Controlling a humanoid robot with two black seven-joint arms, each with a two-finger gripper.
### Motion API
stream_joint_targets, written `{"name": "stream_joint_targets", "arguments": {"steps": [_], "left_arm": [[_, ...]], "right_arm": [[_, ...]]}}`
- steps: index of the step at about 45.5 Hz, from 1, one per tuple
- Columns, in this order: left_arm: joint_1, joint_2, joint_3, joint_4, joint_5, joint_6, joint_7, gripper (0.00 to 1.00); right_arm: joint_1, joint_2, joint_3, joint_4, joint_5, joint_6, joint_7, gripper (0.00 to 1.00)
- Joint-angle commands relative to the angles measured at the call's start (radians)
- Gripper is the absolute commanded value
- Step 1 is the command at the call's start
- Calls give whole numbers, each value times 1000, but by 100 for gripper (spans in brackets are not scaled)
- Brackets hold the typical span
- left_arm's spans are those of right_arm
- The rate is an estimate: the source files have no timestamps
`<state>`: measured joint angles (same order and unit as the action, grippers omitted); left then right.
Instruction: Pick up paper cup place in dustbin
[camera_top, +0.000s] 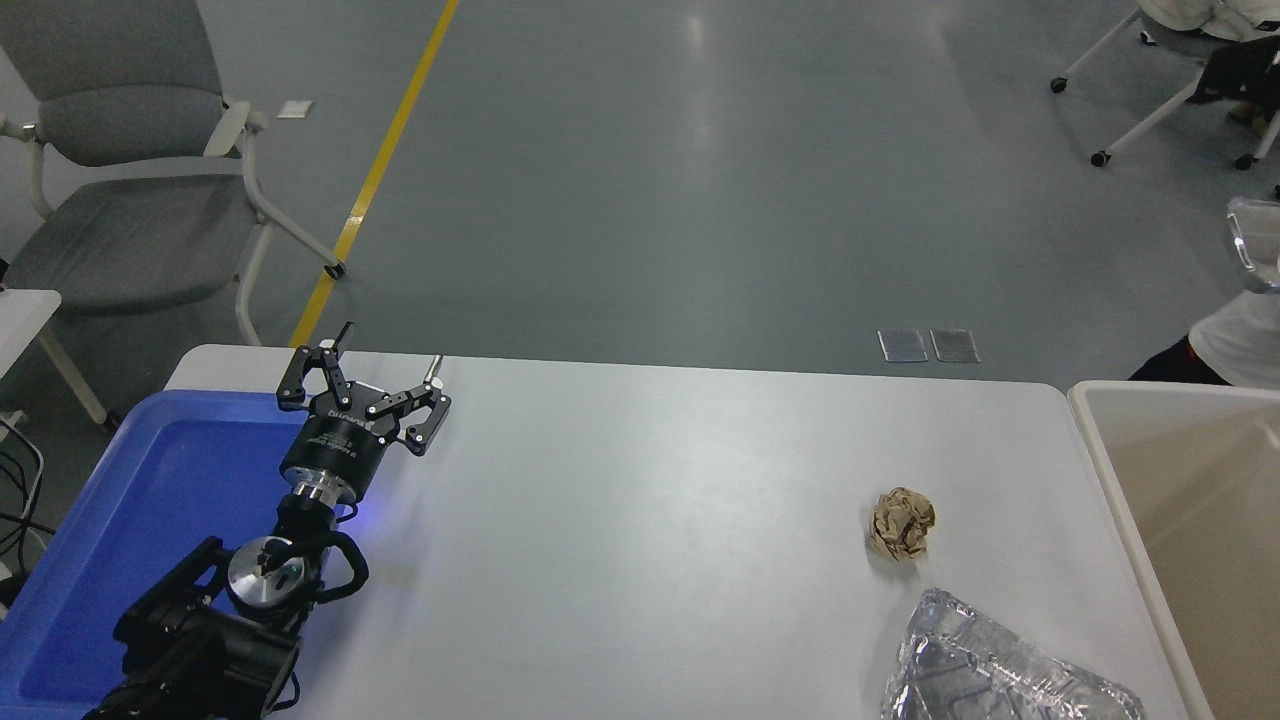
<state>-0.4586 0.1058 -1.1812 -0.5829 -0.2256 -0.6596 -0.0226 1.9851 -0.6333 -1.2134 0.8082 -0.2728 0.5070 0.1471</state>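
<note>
The paper cup is out of view. The dustbin (1100, 455), a large beige tub with a thick pale rim, stands at the table's right end, partly cut off by the picture's edge. My left gripper (388, 352) is parked at the lower left, over the edge of the blue tray, open and empty. My right arm and gripper are not in view.
A blue plastic tray (130, 500) lies at the left end of the white table (640, 520). A crumpled brown paper ball (901, 523) and a crumpled silvery foil wrapper (985, 665) lie at the right. A person in white (1240, 335) shows behind the dustbin. A grey chair (130, 190) stands far left.
</note>
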Motion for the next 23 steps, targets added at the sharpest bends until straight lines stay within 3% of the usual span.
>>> {"name": "stream_joint_targets", "arguments": {"steps": [1, 13, 23], "left_arm": [[0, 0, 0, 0, 0, 0, 0, 99], [0, 0, 0, 0, 0, 0, 0, 99], [0, 0, 0, 0, 0, 0, 0, 99]], "right_arm": [[185, 33, -109, 322, 0, 61, 0, 100], [317, 55, -135, 672, 3, 131, 0, 100], [357, 159, -153, 717, -37, 134, -1, 100]]}}
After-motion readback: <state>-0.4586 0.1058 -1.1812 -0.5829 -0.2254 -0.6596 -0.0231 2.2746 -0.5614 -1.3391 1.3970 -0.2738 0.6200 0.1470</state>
